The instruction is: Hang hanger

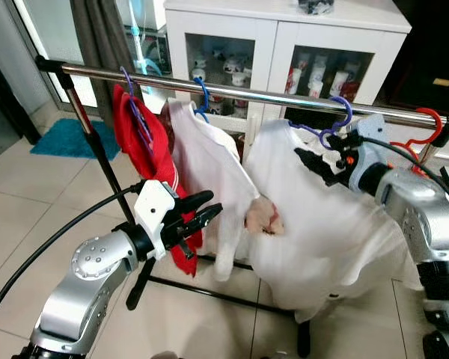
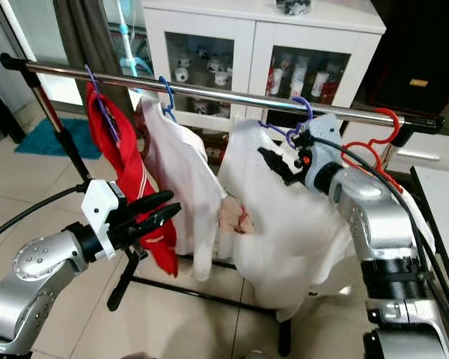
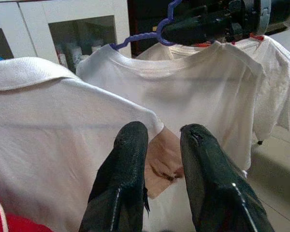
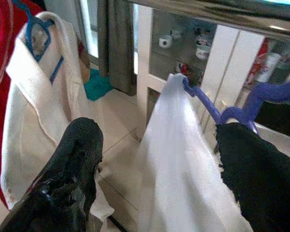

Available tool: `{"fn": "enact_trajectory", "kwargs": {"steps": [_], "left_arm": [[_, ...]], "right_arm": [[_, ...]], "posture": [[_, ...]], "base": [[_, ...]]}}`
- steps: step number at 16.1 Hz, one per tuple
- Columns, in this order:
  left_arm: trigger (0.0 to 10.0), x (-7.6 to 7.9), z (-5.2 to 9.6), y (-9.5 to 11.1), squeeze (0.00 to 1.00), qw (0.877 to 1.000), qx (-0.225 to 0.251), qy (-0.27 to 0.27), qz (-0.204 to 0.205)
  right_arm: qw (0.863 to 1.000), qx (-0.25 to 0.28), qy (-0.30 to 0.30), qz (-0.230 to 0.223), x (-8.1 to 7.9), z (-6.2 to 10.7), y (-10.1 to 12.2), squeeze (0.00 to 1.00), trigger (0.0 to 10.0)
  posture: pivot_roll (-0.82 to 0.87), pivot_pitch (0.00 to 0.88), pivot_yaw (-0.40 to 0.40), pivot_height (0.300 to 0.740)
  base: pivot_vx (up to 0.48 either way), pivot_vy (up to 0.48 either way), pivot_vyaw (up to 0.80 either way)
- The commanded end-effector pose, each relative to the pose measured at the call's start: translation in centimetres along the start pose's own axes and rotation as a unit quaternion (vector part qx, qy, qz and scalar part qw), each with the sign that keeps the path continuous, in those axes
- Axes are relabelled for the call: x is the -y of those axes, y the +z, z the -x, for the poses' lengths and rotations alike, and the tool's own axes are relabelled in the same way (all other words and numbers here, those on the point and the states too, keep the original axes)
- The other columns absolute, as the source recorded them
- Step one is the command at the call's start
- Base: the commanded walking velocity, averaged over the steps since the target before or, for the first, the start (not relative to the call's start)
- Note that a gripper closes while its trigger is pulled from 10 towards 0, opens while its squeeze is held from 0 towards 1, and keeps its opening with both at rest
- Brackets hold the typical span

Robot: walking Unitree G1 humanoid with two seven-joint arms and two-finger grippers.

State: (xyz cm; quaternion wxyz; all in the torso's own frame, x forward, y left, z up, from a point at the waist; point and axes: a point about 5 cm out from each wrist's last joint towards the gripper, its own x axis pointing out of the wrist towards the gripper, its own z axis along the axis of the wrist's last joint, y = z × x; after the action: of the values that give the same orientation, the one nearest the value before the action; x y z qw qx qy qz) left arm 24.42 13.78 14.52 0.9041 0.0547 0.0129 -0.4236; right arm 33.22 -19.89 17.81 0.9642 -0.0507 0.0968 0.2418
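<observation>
Along the chrome rail (image 1: 247,93) we see four hangers: a purple one with a red garment (image 1: 146,149) near the left end, a blue hanger (image 1: 203,97) with a white collared shirt (image 1: 206,161), the purple hanger (image 1: 331,129) with a white T-shirt (image 1: 322,217), and a red hanger (image 1: 426,131) with a white shirt just short of the right end.

Our right gripper (image 1: 325,161) is at the purple hanger's neck, right below the rail. Its fingers (image 4: 72,159) are spread, with the hanger arm and the shirt's shoulder between them. We can't tell whether either pad touches. The hook curves over the rail.

Our left gripper (image 1: 202,209) hovers lower, in front of the collared shirt, with fingers (image 3: 123,179) slightly apart and nothing between them.

Bare rail remains between the blue and purple hooks. Floor tiles in front are open. A white cabinet (image 1: 284,30) stands close behind the rack. Bottle labels behind its glass are too small to read.
</observation>
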Motion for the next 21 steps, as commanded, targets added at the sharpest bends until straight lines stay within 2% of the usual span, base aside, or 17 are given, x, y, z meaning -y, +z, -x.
{"fn": "enact_trajectory", "kwargs": {"steps": [1,2,3,4,5,6,7,8,9,10,12,13,14,16,18,19,21], "left_arm": [[10.0,0.1,0.0,0.5,0.00,1.000,0.004,-0.007,-0.010],[10.0,0.1,0.0,0.5,0.00,1.000,0.004,-0.008,-0.010],[10.0,0.1,0.0,0.5,0.00,1.000,0.003,-0.009,-0.010],[10.0,0.1,0.0,0.5,0.00,1.000,0.003,-0.009,-0.010],[10.0,0.2,0.0,0.5,0.00,1.000,0.003,-0.011,-0.009],[10.0,0.2,0.0,0.5,0.00,1.000,0.003,-0.011,-0.009],[10.0,0.2,0.0,0.5,0.00,1.000,0.002,-0.011,-0.009],[10.0,0.2,0.0,0.5,0.00,1.000,0.002,-0.011,-0.009],[10.0,0.2,0.0,0.5,0.00,1.000,0.001,-0.011,-0.009],[10.0,0.2,0.0,0.4,0.00,1.000,0.000,-0.010,-0.009],[10.0,0.1,-0.1,0.4,0.00,1.000,0.000,-0.012,-0.009],[10.0,0.1,-0.2,0.4,0.00,1.000,0.000,-0.016,-0.009],[10.0,0.1,-0.3,0.5,0.00,1.000,0.001,-0.019,-0.010],[10.0,0.0,-0.5,0.6,0.00,1.000,0.001,-0.023,-0.011],[10.0,0.0,-0.5,0.6,0.00,1.000,0.001,-0.025,-0.012],[10.0,-0.1,-0.6,0.6,0.00,1.000,0.001,-0.025,-0.012],[10.0,-0.1,-0.6,0.6,0.00,1.000,0.000,-0.027,-0.013]], "right_arm": [[1.000,0.003,0.005,0.007,0.2,0.0,0.3,0.00,10.0],[1.000,-0.001,0.010,0.007,0.2,-0.1,0.3,0.00,10.0],[1.000,-0.002,0.011,0.007,0.2,-0.2,0.3,0.00,5.7],[1.000,-0.003,0.011,0.007,0.3,-0.2,0.3,0.00,4.7],[1.000,-0.005,0.011,0.007,0.4,-0.3,0.3,0.00,1.2],[1.000,-0.005,0.012,0.006,0.4,-0.3,0.3,0.00,1.2],[1.000,-0.006,0.015,0.009,0.4,-0.3,0.4,0.00,2.2],[1.000,-0.008,0.023,0.018,0.5,0.0,0.4,0.00,8.7],[0.999,-0.010,0.034,0.023,0.5,0.5,0.4,0.00,10.0],[0.998,-0.019,0.051,0.037,1.0,1.7,0.3,0.00,10.0],[0.998,-0.020,0.048,0.042,1.9,2.8,0.6,0.00,10.0],[0.998,-0.012,0.039,0.037,2.6,3.2,1.1,0.44,10.0],[0.999,-0.010,0.030,0.031,2.9,3.3,1.3,1.00,10.0],[0.999,-0.006,0.012,0.036,3.4,3.1,1.4,1.00,10.0],[0.998,-0.008,-0.036,0.054,4.0,1.9,1.4,1.00,10.0],[0.998,-0.008,-0.037,0.048,4.0,1.4,1.3,0.00,10.0],[0.999,-0.010,-0.033,0.040,3.8,0.1,1.0,0.00,10.0]], "posture": [[0.00,0.032,0.005,0.740],[0.00,0.033,0.005,0.740],[0.00,0.033,0.005,0.740],[0.00,0.033,0.005,0.740],[0.00,0.035,0.005,0.740],[0.00,0.035,0.005,0.740],[0.00,0.036,0.003,0.740],[0.00,0.036,0.002,0.740],[0.00,0.036,0.002,0.740],[0.00,0.036,0.002,0.740],[-0.01,0.037,0.011,0.740],[-0.01,0.036,0.017,0.740],[-0.01,0.036,0.020,0.740],[-0.02,0.033,0.026,0.740],[-0.01,0.032,0.029,0.740],[-0.01,0.032,0.030,0.740],[-0.01,0.032,0.031,0.740]], "base": [[0.000,0.000,0.00],[0.000,0.000,0.00],[0.000,0.000,0.00],[0.000,0.000,0.00],[0.000,0.000,0.00],[0.000,0.000,0.00],[0.000,0.000,0.00],[0.000,0.000,0.00],[0.000,0.000,0.00],[0.000,0.000,0.00],[0.000,0.000,0.00],[0.000,0.000,0.00],[0.000,0.000,0.00],[0.000,0.000,0.00],[0.000,0.000,0.00],[0.000,0.000,0.00],[0.000,0.000,0.00]]}}
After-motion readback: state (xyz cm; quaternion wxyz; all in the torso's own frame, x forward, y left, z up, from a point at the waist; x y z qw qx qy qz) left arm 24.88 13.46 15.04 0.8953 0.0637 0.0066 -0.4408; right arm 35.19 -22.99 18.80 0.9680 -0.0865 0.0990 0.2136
